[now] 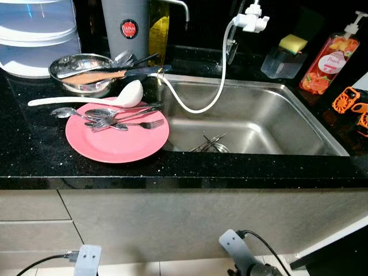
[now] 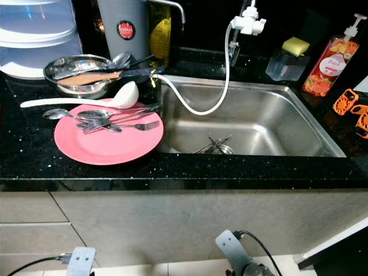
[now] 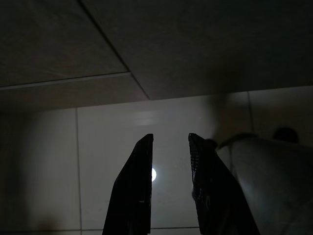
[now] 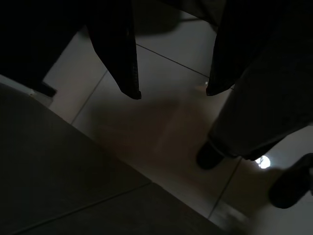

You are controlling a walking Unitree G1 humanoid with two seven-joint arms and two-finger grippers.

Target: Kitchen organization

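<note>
Black speckled tabletop: seen across the middle of the frame, above grey cabinet fronts.
Pink plate: set left of centre, beside the sink's left edge; forks and spoons are piled on its upper part.
White ladle: laid across the plate's upper rim, handle towards the left.
Steel bowl: placed upper left, with a wooden spatula across it.
Steel sink: right of centre; utensils lie at its drain, a white hose hangs in.
Soap bottle: upper right.
Left pincer: hung low over floor tiles, fingers apart.
Right pincer: likewise low, fingers spread wide.
</note>
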